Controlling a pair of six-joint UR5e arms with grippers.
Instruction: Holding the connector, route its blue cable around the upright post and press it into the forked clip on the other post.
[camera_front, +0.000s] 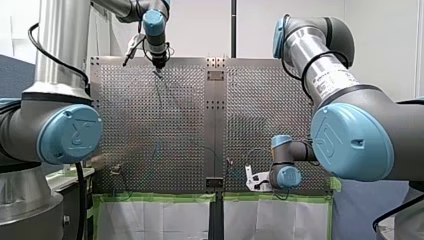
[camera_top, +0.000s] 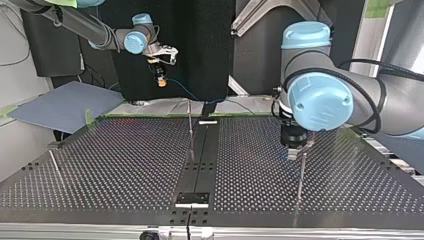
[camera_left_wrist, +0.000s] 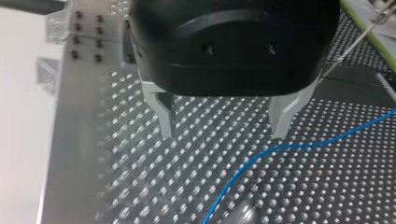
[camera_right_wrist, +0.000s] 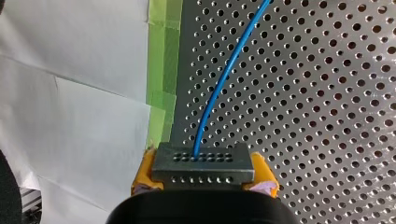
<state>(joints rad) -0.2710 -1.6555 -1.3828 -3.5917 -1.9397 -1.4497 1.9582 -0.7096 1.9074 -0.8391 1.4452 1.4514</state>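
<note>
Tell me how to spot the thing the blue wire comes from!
Start at the perforated table and find my right gripper near its green-taped edge. Clamped between the yellow pads is the connector, a small dark grey block with rows of tiny holes. Only it has the blue cable coming out of it.

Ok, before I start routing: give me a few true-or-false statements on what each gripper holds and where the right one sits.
1. My right gripper is shut on the connector. True.
2. My left gripper holds the blue cable. False: it is open and empty; the cable runs over the table ahead of it.
3. The right gripper's pads are yellow. True.
4. My right gripper is over the table's middle. False: it is at the table's edge, by the green tape.
</note>
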